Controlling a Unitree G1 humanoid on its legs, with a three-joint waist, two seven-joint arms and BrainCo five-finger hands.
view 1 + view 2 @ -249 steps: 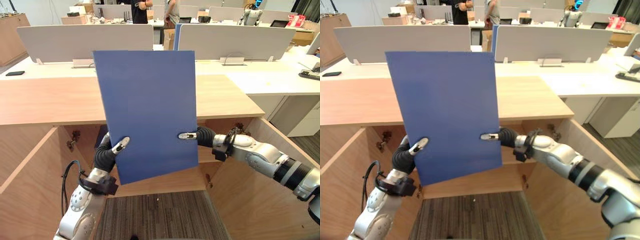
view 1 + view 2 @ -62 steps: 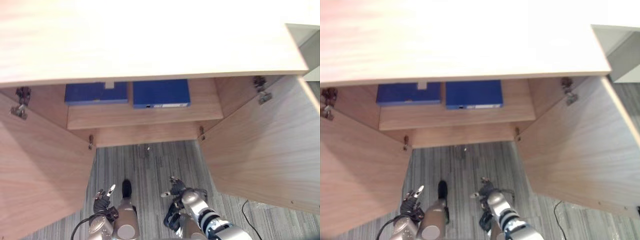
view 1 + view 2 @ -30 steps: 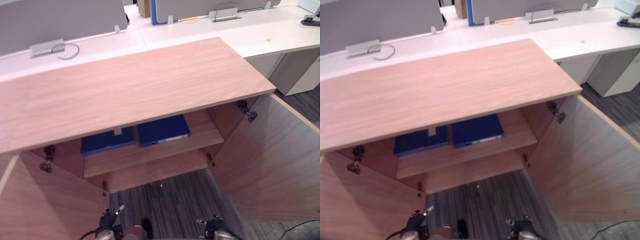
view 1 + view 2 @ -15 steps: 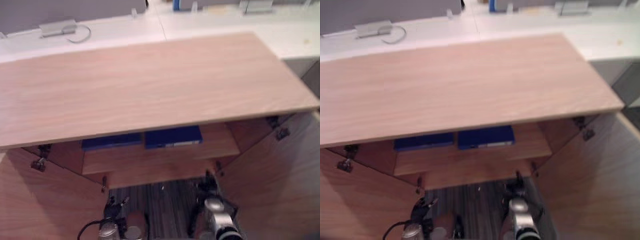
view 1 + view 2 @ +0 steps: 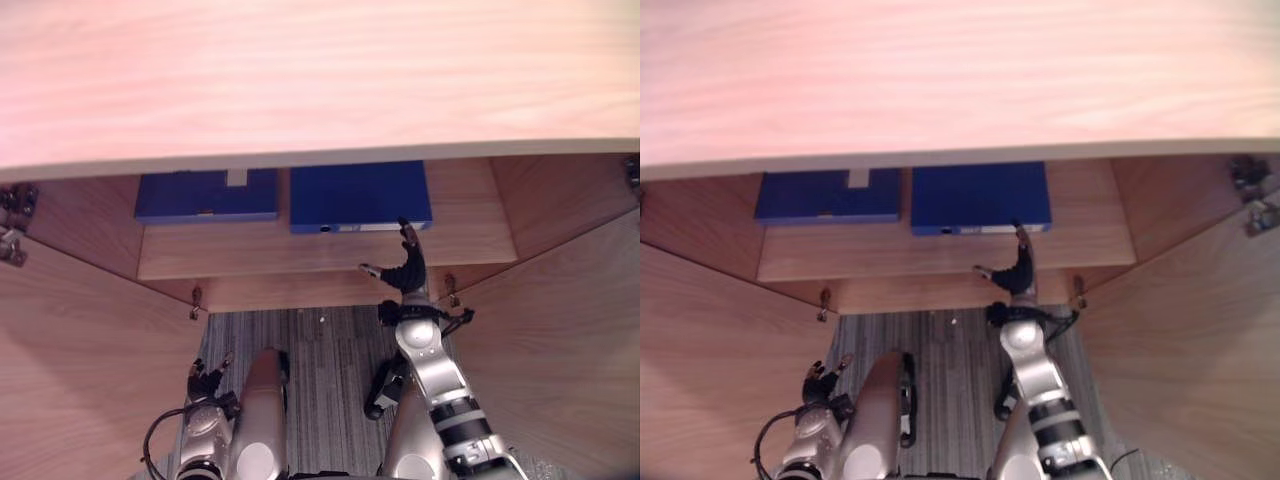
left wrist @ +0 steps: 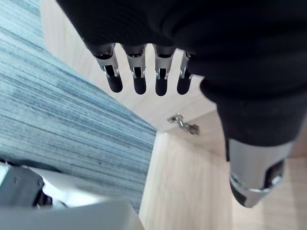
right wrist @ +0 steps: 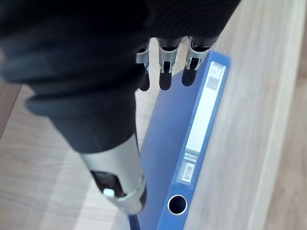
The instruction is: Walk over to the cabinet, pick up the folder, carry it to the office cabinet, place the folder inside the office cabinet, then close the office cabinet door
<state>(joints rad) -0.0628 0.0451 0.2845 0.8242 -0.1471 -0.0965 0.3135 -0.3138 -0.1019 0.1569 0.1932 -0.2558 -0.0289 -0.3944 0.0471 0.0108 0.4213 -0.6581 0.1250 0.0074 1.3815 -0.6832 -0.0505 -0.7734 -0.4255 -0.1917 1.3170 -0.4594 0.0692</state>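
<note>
Two blue folders lie flat on the shelf (image 5: 300, 250) inside the open wooden cabinet. The right folder (image 5: 358, 195) has a white spine label facing out, and the left folder (image 5: 205, 194) sits beside it. My right hand (image 5: 406, 270) is raised in front of the shelf, fingers straight, their tips at the right folder's front edge. In the right wrist view the fingers (image 7: 164, 72) reach over that folder (image 7: 172, 143); I cannot tell whether they touch it. My left hand (image 5: 207, 378) hangs low over the carpet, open and empty, with straight fingers (image 6: 136, 76).
The cabinet's wooden top (image 5: 300, 80) overhangs the shelf. Both doors stand open: the left door (image 5: 80, 360) and the right door (image 5: 560, 350) flank a strip of grey carpet (image 5: 320, 360). A door hinge (image 6: 183, 124) shows near the left hand.
The camera has tilted down toward the cabinet's inside. My right hand has come down from holding a blue folder up high to the right folder's front edge. The left hand has also come down low.
</note>
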